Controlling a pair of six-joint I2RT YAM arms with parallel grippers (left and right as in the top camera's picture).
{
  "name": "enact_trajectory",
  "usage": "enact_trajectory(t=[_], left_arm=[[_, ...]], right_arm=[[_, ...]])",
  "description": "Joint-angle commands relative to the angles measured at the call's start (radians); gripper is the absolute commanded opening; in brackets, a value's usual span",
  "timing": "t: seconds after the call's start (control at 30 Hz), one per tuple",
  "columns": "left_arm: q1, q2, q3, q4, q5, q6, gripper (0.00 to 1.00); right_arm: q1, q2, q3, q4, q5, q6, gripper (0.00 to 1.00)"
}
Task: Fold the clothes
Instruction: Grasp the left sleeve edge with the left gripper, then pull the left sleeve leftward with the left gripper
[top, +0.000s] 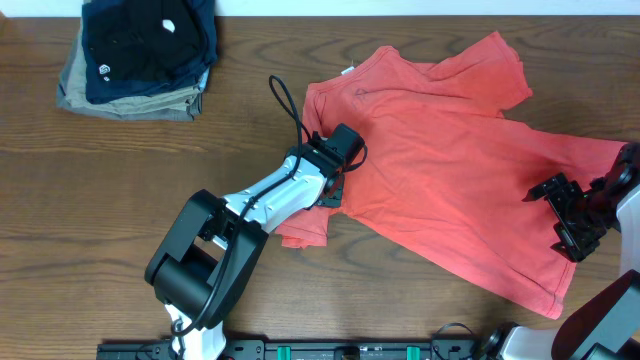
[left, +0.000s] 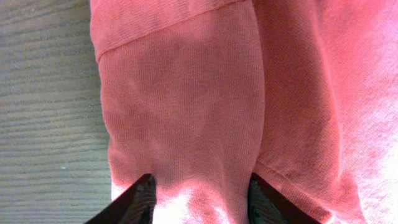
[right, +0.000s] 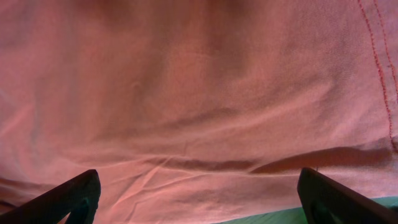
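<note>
Wooden table: T-shirt long axis upper-left to lower-right; left gripper closing on fabric fold at near-left edge; right gripper, fingers spread, over right edge.

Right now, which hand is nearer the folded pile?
Left. The left hand is at the shirt's sleeve mid-table; the right hand is across the shirt from the pile.
</note>
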Motion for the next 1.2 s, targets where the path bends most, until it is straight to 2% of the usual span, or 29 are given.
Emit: enact_trajectory(t=[0.0, 0.43, 0.5, 0.57, 0.73, 0.83, 1.17], left_arm=[[0.002, -0.029, 0.0, -0.006, -0.016, -0.006, 0.45], [0.002, -0.054, 0.001, -0.028, -0.016, -0.006, 0.42], [0.002, -0.064, 0.001, -0.032, -0.016, -0.006, 0.38], [0.002, -0.074, 0.001, -0.033, -0.016, -0.006, 0.28], [0.002, -0.079, 0.0, -0.033, -0.016, -0.006, 0.11], [0.002, -0.079, 0.0, -0.033, -0.015, -0.006, 0.06], [0.014, -0.14, 0.001, -0.066, -0.016, -0.006, 0.06]], right_arm=[[0.007, -0.006, 0.003, 0.0, -0.003, -0.008, 0.99], [0.007, -0.006, 0.003, 0.0, -0.003, -0.008, 0.99], [0.007, -0.006, 0.003, 0.0, -0.003, -0.008, 0.99], [0.007, -0.006, 0.003, 0.0, -0.003, -0.008, 0.99], [0.007, -0.006, 0.003, 0.0, -0.003, -0.008, 0.99], [0.007, -0.006, 0.003, 0.0, -0.003, -0.008, 0.99], [0.007, -0.006, 0.003, 0.0, -0.003, -0.008, 0.99]])
